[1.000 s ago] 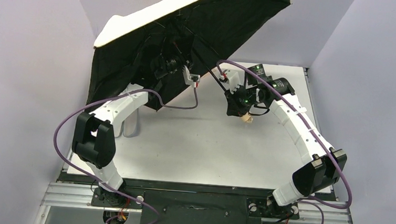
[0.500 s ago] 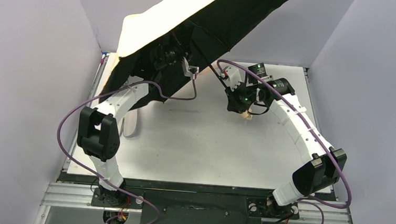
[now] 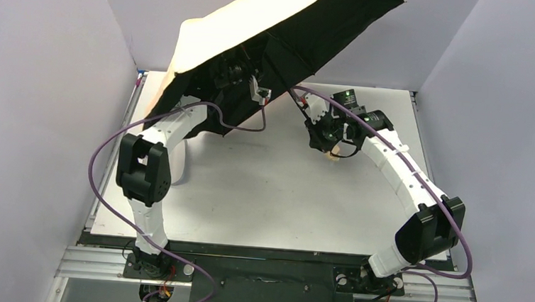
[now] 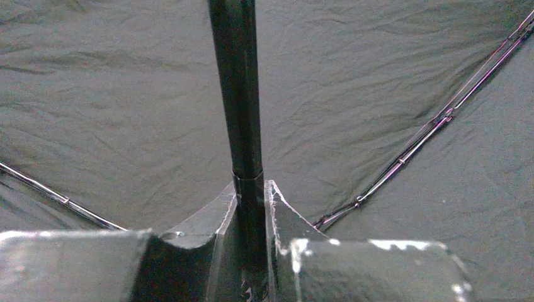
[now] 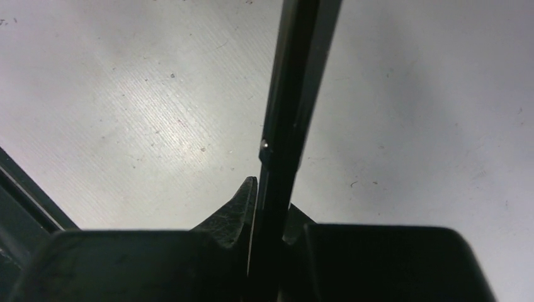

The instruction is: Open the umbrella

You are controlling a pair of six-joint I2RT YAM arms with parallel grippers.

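Gripping the thin, stiff shaft (image 4: 242, 113) suits this light, floppy umbrella (image 3: 259, 22): your left gripper (image 4: 252, 190) clamps it at eleven o'clock, right gripper (image 5: 272, 201) seemingly likewise at one.

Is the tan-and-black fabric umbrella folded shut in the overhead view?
No, the tan-and-black umbrella is spread wide, its black underside showing.

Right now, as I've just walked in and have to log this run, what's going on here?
Both arms are holding the umbrella above the table. The left gripper is up under the black inside of the canopy, fingers shut on the shaft. The right gripper clamps the same shaft lower down, by the tan handle. The canopy is spread out and tilted over the table's far left.
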